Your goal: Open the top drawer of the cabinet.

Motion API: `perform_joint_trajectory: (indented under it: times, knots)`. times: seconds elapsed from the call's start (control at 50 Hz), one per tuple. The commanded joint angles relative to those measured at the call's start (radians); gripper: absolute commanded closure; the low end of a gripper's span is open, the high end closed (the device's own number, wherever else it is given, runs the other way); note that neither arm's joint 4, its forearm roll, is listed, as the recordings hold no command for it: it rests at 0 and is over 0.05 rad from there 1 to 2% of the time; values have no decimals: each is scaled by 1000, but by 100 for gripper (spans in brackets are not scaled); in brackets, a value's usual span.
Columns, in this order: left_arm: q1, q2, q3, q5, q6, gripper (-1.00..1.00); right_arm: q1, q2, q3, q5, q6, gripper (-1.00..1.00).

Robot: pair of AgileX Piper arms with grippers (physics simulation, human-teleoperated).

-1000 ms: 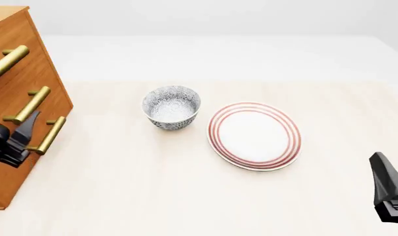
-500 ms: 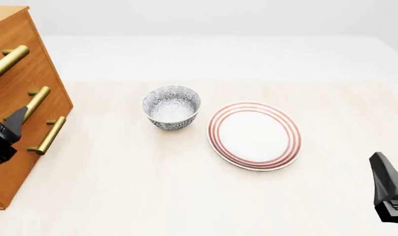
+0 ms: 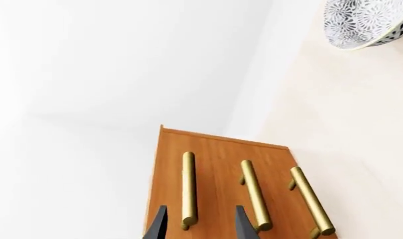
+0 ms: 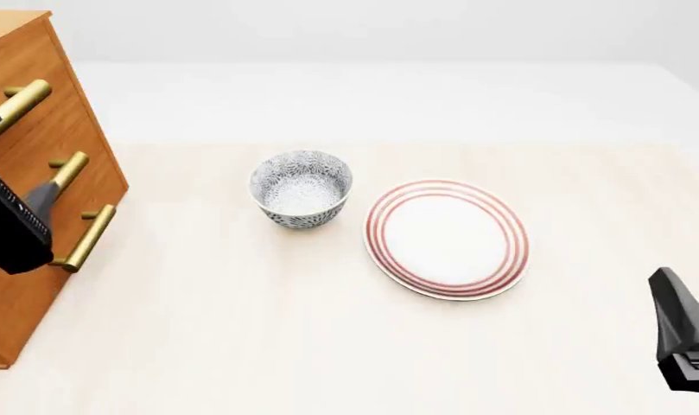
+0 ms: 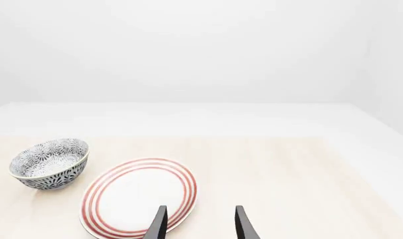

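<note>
The cabinet [image 4: 32,65] stands at the table's left edge, orange-brown wood with three brass bar handles on its front. Its top drawer [image 3: 171,167] sits flush with the others. The near end of the drawer's handle [image 3: 188,186] lies between the fingers of my open left gripper [image 3: 200,213]; touch cannot be told. In the front view the left gripper [image 4: 18,160] hangs in front of the cabinet, between the top handle [image 4: 15,105] and the middle one [image 4: 63,177]. My right gripper [image 5: 200,213] is open and holds nothing, low at the near right [image 4: 677,320].
A blue-patterned bowl [image 4: 301,188] stands mid-table, about a bowl's width right of the cabinet. A white plate with red rings [image 4: 446,238] lies just right of the bowl. The bottom handle [image 4: 86,238] shows beside the left gripper's body.
My left gripper has risen from the bottom handle's height up to the top handle and turned. The right arm, bowl and plate have not moved.
</note>
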Motion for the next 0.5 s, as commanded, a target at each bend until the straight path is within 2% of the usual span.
perform_joint_trajectory:
  times: [0.02, 0.5]
  knots:
    - [28, 74, 9, -108, 77, -100, 0, 0, 0, 0, 1, -100]
    - [79, 174, -65, -156, 82, -100, 0, 0, 0, 0, 0, -100]
